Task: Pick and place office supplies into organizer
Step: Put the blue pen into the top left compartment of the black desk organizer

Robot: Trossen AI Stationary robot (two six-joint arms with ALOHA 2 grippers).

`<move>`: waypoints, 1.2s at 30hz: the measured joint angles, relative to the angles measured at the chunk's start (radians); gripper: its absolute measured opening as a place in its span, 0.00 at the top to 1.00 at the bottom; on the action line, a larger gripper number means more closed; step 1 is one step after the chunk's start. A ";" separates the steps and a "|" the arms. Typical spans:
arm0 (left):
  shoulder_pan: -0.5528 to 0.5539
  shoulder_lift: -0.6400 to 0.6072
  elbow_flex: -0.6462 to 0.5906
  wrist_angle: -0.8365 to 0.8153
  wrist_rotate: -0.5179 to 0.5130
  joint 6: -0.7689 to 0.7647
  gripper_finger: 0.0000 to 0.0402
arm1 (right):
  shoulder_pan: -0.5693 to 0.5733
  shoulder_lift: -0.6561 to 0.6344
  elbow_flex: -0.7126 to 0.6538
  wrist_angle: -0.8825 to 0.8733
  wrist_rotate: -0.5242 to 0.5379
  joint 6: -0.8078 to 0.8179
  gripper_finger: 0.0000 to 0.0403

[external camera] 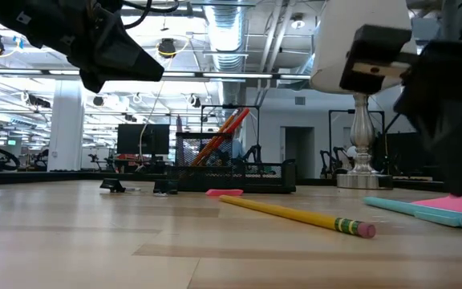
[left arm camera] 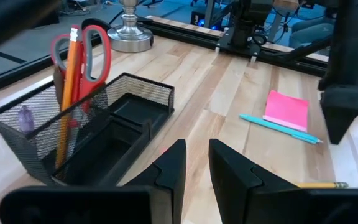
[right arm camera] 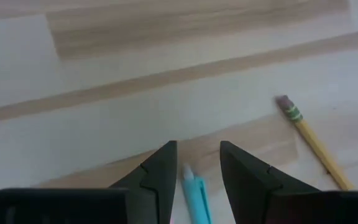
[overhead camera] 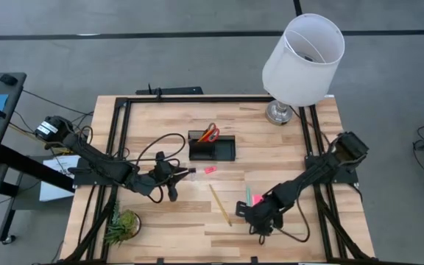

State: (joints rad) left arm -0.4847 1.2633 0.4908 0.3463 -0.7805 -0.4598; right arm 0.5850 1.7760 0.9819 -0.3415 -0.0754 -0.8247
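From my console, the small green plant tuft (overhead camera: 121, 225) sits at the table's near left corner. My left gripper (overhead camera: 186, 174) hovers just left of the black wire-mesh organizer tray (overhead camera: 213, 149), fingers parted by a narrow gap and holding nothing. The tray's taller compartment holds the red-handled scissors (left arm camera: 82, 53) and an orange pencil (left arm camera: 68, 93), both upright. A tiny pink eraser (overhead camera: 210, 170) lies just in front of the tray. Further right, the yellow wooden pencil (overhead camera: 220, 204) lies on the bare wood, then the teal pen (right arm camera: 194, 193) beside the square bright-pink sticky pad (left arm camera: 286, 110). My right gripper (right arm camera: 196, 163) is low over the teal pen's tip, fingers slightly apart either side, not closed on it. The white-shaded lamp (overhead camera: 300, 59) stands far right.
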 joint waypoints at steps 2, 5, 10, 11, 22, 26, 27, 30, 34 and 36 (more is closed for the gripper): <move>0.000 0.000 0.000 0.000 0.013 -0.002 0.85 | 0.003 0.020 0.019 -0.026 0.026 -0.026 0.71; 0.000 0.000 0.000 -0.005 0.016 -0.002 0.85 | 0.006 0.032 0.035 -0.070 0.051 -0.070 0.71; 0.000 0.000 0.000 -0.021 0.016 -0.002 0.85 | 0.006 0.032 0.036 -0.107 0.048 -0.069 0.71; 0.000 0.000 0.000 -0.021 0.016 -0.002 0.85 | 0.006 0.032 0.036 -0.111 0.048 -0.074 0.71; 0.000 0.000 0.000 -0.021 0.009 -0.003 0.85 | -0.007 0.032 0.036 -0.085 -0.005 -0.103 0.73; 0.000 0.000 0.000 -0.022 0.008 -0.003 0.85 | -0.017 0.032 0.036 -0.077 -0.014 -0.102 0.76; 0.000 0.000 0.000 -0.023 0.008 -0.003 0.85 | -0.022 0.032 0.036 -0.077 -0.017 -0.102 0.76; 0.000 0.000 0.000 -0.023 0.008 -0.003 0.85 | -0.039 0.054 0.036 -0.075 -0.039 -0.105 0.77; 0.000 0.000 0.000 -0.028 0.007 -0.003 0.85 | -0.043 0.081 0.041 -0.082 -0.042 -0.177 0.77; 0.000 0.000 0.000 -0.028 0.007 -0.002 0.85 | -0.043 0.083 0.045 -0.088 -0.041 -0.201 0.77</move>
State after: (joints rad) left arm -0.4847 1.2629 0.4911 0.3183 -0.7732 -0.4618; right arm 0.5417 1.8587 1.0273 -0.4296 -0.1165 -1.0260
